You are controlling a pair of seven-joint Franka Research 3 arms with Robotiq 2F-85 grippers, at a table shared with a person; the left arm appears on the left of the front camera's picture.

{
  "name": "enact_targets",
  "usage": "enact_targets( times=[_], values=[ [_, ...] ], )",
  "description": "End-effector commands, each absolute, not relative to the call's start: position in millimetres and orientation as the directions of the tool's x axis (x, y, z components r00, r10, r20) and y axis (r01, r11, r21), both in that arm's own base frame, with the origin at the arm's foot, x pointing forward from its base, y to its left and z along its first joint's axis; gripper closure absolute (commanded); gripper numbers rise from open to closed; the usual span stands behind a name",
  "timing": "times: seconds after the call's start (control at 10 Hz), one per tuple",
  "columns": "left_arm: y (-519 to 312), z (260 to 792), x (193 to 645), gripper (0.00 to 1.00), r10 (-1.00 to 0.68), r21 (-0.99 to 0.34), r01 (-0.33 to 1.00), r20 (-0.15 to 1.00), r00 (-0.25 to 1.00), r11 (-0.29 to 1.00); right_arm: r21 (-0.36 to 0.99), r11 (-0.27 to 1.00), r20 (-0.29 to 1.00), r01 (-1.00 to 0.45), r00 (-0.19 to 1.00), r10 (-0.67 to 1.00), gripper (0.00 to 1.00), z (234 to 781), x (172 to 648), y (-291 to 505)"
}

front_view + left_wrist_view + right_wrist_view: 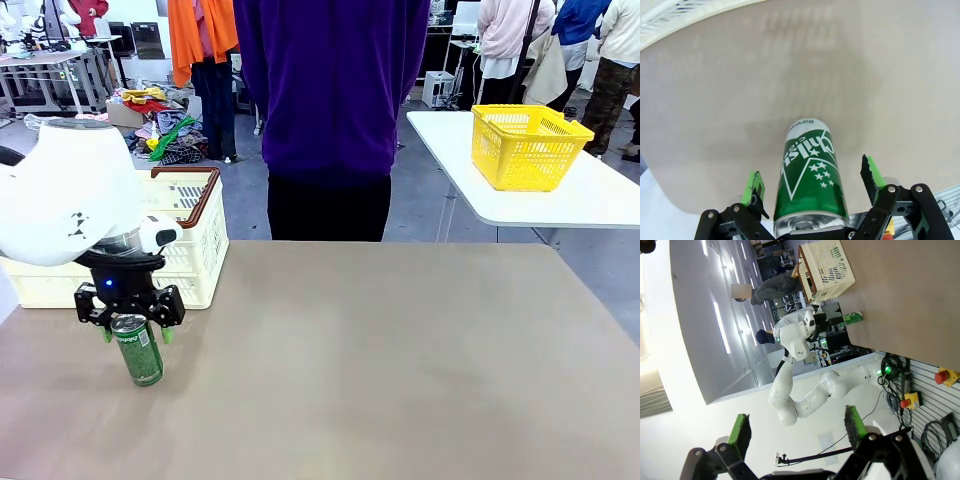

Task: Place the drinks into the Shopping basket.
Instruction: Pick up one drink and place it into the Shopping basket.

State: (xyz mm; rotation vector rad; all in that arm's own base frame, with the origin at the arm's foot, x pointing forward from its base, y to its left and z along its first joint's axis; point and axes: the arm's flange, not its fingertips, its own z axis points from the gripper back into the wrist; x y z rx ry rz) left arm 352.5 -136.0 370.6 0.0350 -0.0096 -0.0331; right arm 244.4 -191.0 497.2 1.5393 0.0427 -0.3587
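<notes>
— Brown matting covered the shared table (400, 360), and a person in a purple top (330, 90) stood at its far edge, at twelve o'clock from the camera. Where was the drink?

— A green can (140, 352) stood upright on the table at about eight o'clock in the front view. White lettering and stars ran along its side in the left wrist view, with the silver top nearest that camera.

— Was the left gripper (134, 325) on it?

— It hung straight over the can, with the green pads (754, 186) on either side of the upper part. In the left wrist view a gap showed between each pad and the can wall, so the jaws were spread around it, not pinching.

— And the shopping basket (195, 240)?

— Cream, slotted, with a reddish-brown rim and handle, it sat at the table's far left edge, at roughly twelve o'clock from the can and just beyond it. The white arm hid part of it. I couldn't see what was inside.

— What about the right gripper (797, 427)?

— Its wrist view was rolled sideways. Its two green-padded fingers (739, 432) stood well apart with nothing between them, aimed away from the table toward a bright ceiling and wall. Far off at one o'clock in that view the other arm appeared over the green can, with the cream basket beyond it.

— Anything else?

— A bright yellow basket (528, 145) sat on a separate white table (600, 200) at two o'clock in the front view.
</notes>
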Motion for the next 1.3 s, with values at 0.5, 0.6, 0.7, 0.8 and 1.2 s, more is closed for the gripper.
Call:
enact_targets(
  times=[0.5, 0.6, 0.7, 0.8, 1.2],
  values=[
    [-110, 357, 308, 0.0, -0.054, -0.051, 0.056, 0.023, 0.998, 0.997, 0.97, -0.013, -0.242, 0.244, 0.949, -0.201, 0.0, 500, 244, -191],
    [-110, 356, 307, 0.0, -0.062, -0.048, 0.063, 0.02, 0.998, 0.997, 0.97, -0.013, -0.242, 0.244, 0.949, -0.201, 0.0, 500, 244, -191],
    [-110, 351, 308, 0.44, -0.087, -0.036, 0.087, -0.007, 0.996, 0.996, 0.97, -0.013, -0.242, 0.244, 0.949, -0.201, 0.0, 500, 244, -191],
    [-110, 348, 309, 1.0, -0.08, -0.038, 0.079, -0.027, 0.996, 0.996, 0.97, -0.013, -0.242, 0.244, 0.949, -0.201, 0.0, 500, 244, -191],
    [-108, 349, 304, 1.0, -0.071, 0.016, 0.073, -0.091, 0.993, 0.997, 0.97, -0.013, -0.242, 0.244, 0.949, -0.201, 0.0, 500, 244, -191]
  ],
)
